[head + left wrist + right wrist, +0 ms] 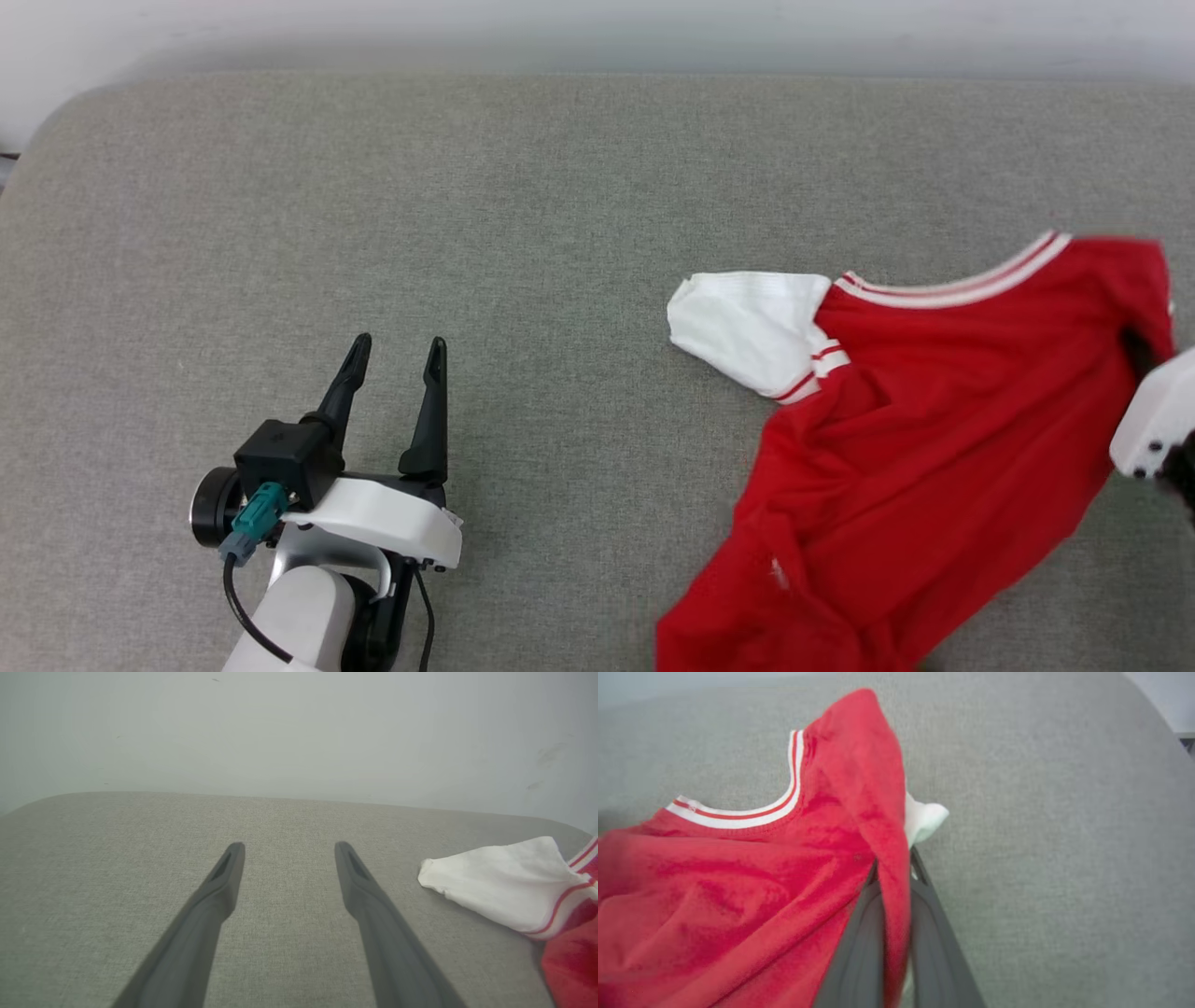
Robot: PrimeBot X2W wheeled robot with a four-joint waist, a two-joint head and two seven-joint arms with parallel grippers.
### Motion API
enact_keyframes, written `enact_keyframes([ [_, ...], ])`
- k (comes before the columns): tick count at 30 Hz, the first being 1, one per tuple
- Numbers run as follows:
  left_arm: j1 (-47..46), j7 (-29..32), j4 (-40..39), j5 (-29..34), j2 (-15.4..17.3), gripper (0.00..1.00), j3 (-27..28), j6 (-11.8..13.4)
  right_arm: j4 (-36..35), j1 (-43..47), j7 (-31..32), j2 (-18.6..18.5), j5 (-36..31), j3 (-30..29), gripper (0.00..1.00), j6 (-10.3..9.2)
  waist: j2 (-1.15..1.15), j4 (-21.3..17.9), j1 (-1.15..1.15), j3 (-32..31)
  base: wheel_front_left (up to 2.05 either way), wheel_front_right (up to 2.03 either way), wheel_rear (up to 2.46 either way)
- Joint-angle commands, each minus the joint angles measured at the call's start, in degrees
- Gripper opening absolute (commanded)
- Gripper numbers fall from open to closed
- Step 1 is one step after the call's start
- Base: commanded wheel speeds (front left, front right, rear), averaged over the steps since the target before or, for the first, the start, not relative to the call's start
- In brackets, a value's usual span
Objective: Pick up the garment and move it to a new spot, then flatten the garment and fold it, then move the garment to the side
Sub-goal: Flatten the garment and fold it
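Observation:
The garment (915, 439), a red jersey with white sleeves and striped trim, lies rumpled on the right of the grey cushion, one white sleeve (747, 331) spread leftward. My right gripper (894, 865) is shut on a fold of red cloth near the shoulder; the fabric runs between its two dark fingers and a bit of white sleeve (924, 819) pokes out past them. In the head view its white wrist (1153, 420) sits at the garment's right edge. My left gripper (397, 350) stands open and empty over bare cushion, well left of the garment (509, 886).
The grey fabric surface (467, 215) stretches wide with rounded corners; a pale wall (597, 28) runs along its far edge. Its right edge curves off near the top right of the right wrist view.

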Motion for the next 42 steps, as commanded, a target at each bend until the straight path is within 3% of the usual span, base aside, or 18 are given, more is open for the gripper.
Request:
enact_keyframes([
  [1, -0.7, -0.3, 0.1, 0.0, -0.2, 1.00, 0.1, -0.2, -1.7, -1.2, -0.7, 0.4, -2.2, -0.1, 0.00, -0.08, 0.00, -0.2, 0.00, -0.1, 0.00, 0.00, 0.00],
  [6, -0.5, -0.3, 0.1, 0.2, -0.4, 1.00, -0.2, -0.5, -5.2, -1.6, 0.4, 4.0, -7.1, 5.3, 0.00, -0.06, 0.00, -0.6, 0.00, -0.1, 0.00, 0.00, 0.00],
  [12, -1.0, -0.4, 0.3, 0.2, -0.6, 1.00, -0.5, -0.8, -2.1, 1.4, 0.2, 8.4, -6.3, 11.7, 0.03, -0.08, 0.00, -0.5, 0.00, 0.3, 0.00, 0.00, 0.00],
  [13, -1.0, -0.4, 0.2, 0.2, -0.7, 1.00, -0.6, -0.9, -1.4, 1.7, -0.4, 8.9, -5.6, 11.7, 0.38, -0.08, 0.00, -0.4, 0.00, 0.4, 0.00, 0.00, 0.00],
  [14, -1.0, -0.4, 0.3, 0.2, -0.7, 1.00, -0.6, -1.0, -0.9, 1.9, -1.4, 9.2, -5.4, 11.8, 1.00, -0.08, 0.00, -0.3, 0.00, 0.5, 0.00, 0.00, 0.00],
  [19, -0.9, -0.4, 0.5, 0.1, -0.7, 1.00, -0.4, -1.1, -1.2, 2.9, -9.8, 9.8, -3.4, 11.5, 1.00, -0.07, 0.00, -0.3, 0.00, 0.4, 0.00, 0.00, 0.00],
  [27, 0.8, -0.4, 1.2, -0.2, -0.8, 1.00, 0.3, -0.6, -7.8, 6.8, -23.1, 10.6, -2.2, 10.2, 1.00, -0.07, 0.00, -1.4, 0.00, -2.3, 0.00, 0.00, 0.00],
  [32, 1.6, -0.3, 1.2, 0.0, -0.7, 1.00, 0.3, -0.4, -11.4, 11.0, -23.9, 11.5, -1.8, 7.9, 1.00, -0.07, 0.00, -1.9, 0.00, -4.1, 0.00, 0.00, 0.00],
  [42, 3.1, -0.4, 0.7, -0.3, -0.4, 1.00, 0.5, 0.1, -16.7, 18.0, -19.6, 12.6, -1.9, 2.3, 1.00, -0.07, 0.00, -3.1, 0.00, -5.9, 0.00, 0.00, 0.00],
])
